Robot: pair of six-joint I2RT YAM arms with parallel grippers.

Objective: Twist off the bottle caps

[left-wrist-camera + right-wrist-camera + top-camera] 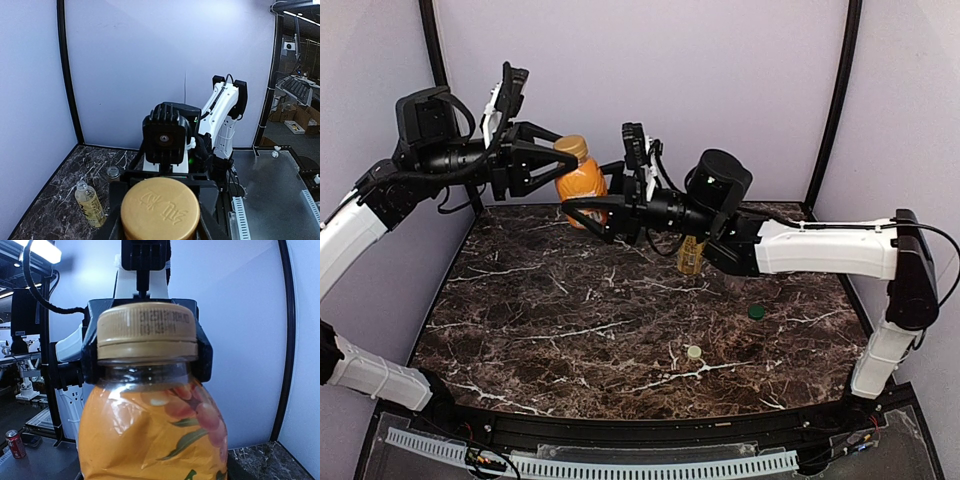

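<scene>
Orange bottle (584, 183) is up off the worktop (570, 320), far left, held between my two arms. My right jaws pinch its body from below, bracing it against the twist. My left jaws reach in from the left and clamp the golden tan cap (160, 207), pads snug on both sides, ready to turn. Green cap (756, 311) and cream cap (694, 352) lie loose near right, so I judge this the last one.

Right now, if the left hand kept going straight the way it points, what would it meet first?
The tan cap: the left hand points straight at it, its fingers on both sides. Behind it is the orange bottle that the right hand holds up.
</scene>
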